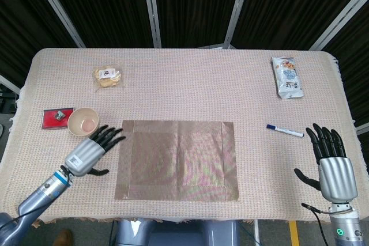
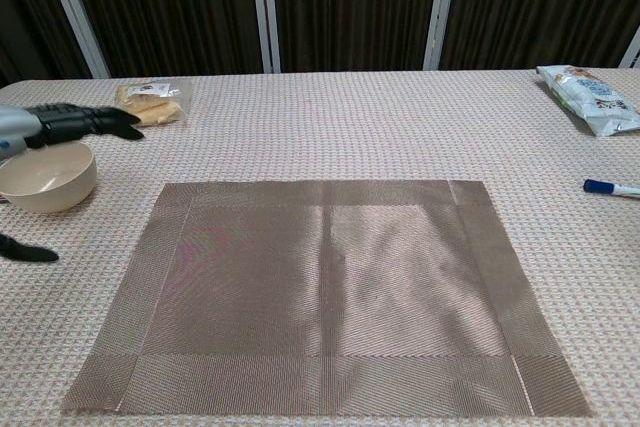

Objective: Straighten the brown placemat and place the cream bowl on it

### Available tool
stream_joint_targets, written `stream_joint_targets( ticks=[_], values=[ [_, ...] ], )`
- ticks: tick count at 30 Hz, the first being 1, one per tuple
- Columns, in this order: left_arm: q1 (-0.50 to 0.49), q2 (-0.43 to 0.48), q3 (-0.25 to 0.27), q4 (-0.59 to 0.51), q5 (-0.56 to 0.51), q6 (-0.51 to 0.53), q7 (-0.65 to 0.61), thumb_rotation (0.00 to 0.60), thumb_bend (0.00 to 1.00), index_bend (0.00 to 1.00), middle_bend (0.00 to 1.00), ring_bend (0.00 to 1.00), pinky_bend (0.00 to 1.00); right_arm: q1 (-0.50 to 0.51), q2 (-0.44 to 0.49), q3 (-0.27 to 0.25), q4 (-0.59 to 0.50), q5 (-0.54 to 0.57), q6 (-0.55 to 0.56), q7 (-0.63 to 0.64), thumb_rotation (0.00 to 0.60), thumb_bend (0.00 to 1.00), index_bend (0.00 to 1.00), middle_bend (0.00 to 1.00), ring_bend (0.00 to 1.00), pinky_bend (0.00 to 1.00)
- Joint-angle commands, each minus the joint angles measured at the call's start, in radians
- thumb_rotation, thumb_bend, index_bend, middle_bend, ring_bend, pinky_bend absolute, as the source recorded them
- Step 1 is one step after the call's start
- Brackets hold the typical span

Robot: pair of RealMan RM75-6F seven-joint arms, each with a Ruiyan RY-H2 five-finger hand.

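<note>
Table cloth (image 1: 190,84) holds the flat mat (image 1: 179,159). Left of it, the bowl (image 1: 83,122) sits by the left hand (image 1: 86,154), fingers apart, maybe hovering. Right hand (image 1: 333,165) spreads wide.

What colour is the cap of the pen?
Blue; the pen cap shows best in the chest view.

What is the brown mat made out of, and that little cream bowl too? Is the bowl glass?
The brown rectangular placemat looks like woven plastic or vinyl strands: you can see a fine weave, and it shines in patches. The cream round bowl isn't glass, since you can't see through it. Its smooth, matte, even surface suggests plastic or maybe ceramic; the look alone can't settle which.
</note>
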Motion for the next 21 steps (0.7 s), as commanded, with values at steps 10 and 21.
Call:
stream_joint_targets(
  ticks=[10,21],
  values=[
    [0.028,-0.101,-0.096,0.375,-0.215,-0.139,-0.151,0.600,0.01,0.27,0.00,0.00,0.00,0.004,0.000,0.003,0.001,0.007,-0.010,-0.002,0.600,0.00,0.00,0.00,0.00,0.00],
    [0.025,-0.226,-0.090,0.611,-0.201,-0.208,-0.234,0.600,0.19,0.37,0.00,0.00,0.00,0.007,-0.003,0.010,0.010,0.029,-0.021,-0.005,0.600,0.00,0.00,0.00,0.00,0.00]
  ],
)
